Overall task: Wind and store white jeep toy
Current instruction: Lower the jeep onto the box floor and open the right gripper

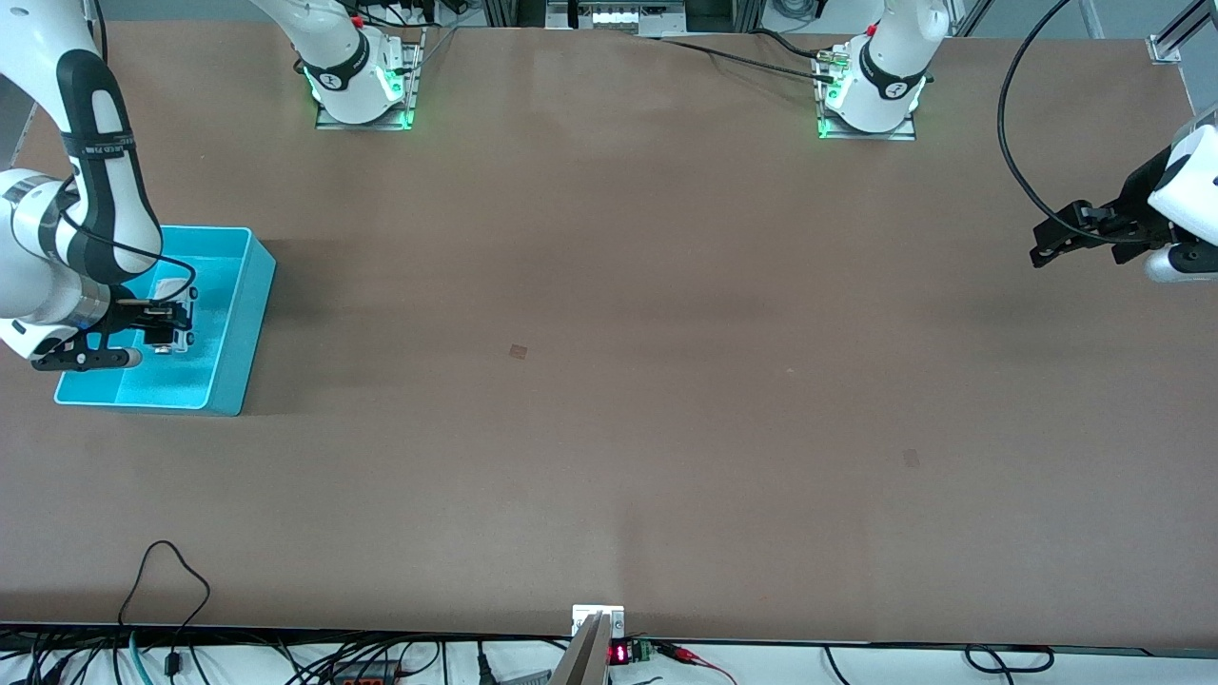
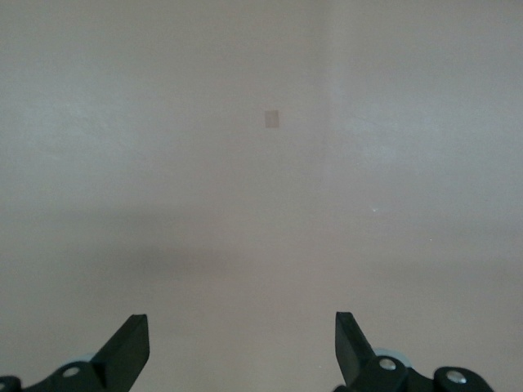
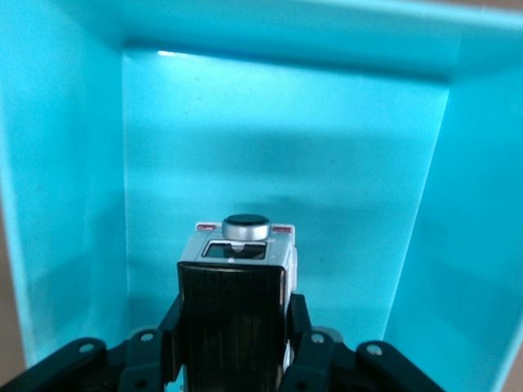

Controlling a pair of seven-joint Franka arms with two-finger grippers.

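Bin (image 1: pixel 238 328) cyan: right claw (image 3: pixel 233 347) clamped on white jeep toy (image 3: pixel 237 282) inside; left claw (image 2: pixel 242 347) apart, waiting.

Even overhead light, soft shadows, sharp focus

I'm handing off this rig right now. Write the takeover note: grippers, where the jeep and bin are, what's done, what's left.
Right gripper: shut on the white jeep toy, held over the inside of the cyan bin at the right arm's end of the table.
Left gripper: open, empty, waiting above the table at the left arm's end.
Done: the jeep has been carried to the bin. Whether it has been wound cannot be told.
Left: release the jeep into the bin, then withdraw the right arm.
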